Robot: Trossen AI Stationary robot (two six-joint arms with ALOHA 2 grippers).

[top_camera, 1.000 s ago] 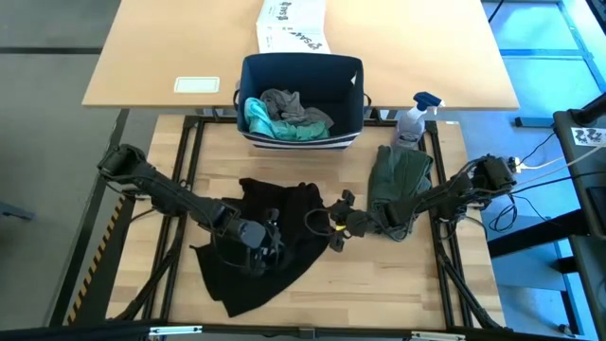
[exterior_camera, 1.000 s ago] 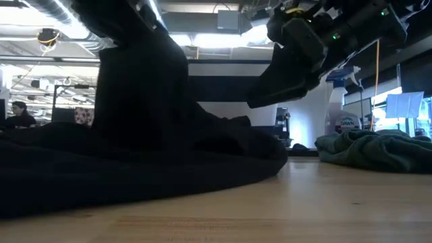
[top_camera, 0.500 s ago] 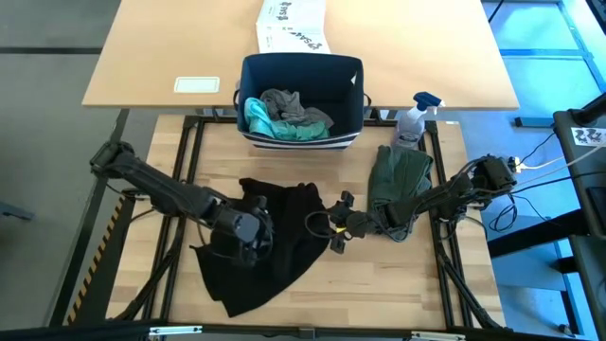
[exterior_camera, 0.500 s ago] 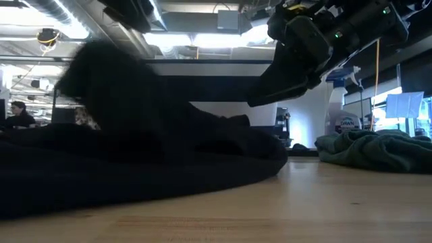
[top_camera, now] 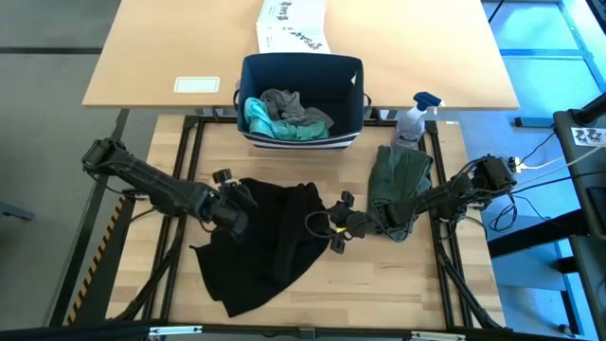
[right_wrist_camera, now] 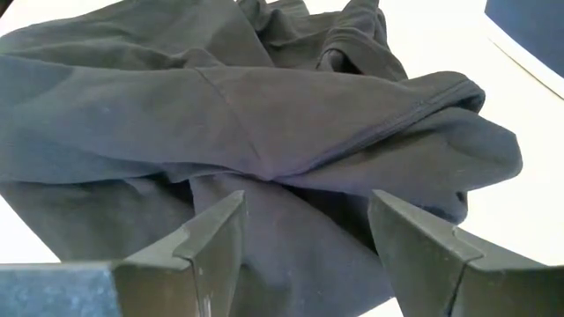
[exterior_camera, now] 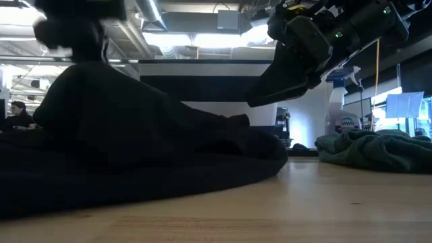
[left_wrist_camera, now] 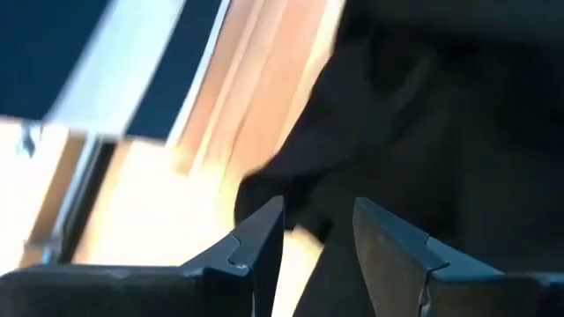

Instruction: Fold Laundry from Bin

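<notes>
Left gripper (top_camera: 225, 182) over the black T-shirt's (top_camera: 275, 242) left edge, fingers (left_wrist_camera: 260, 242) narrowly parted, empty, cloth just beyond them in the wrist view only. Right gripper (top_camera: 333, 220) beside the shirt's right edge, fingers (right_wrist_camera: 211, 233) wide, empty. Olive-green piece (top_camera: 398, 175) behind it, bin (top_camera: 301, 76) holding teal and grey garments.

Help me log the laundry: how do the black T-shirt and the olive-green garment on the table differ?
The black T-shirt lies crumpled and spread wide between the two grippers; the olive-green garment is a smaller, narrower bundle by the spray bottle. The black one is much darker. Both are soft cloth, out of the bin, on the wooden table.
</notes>
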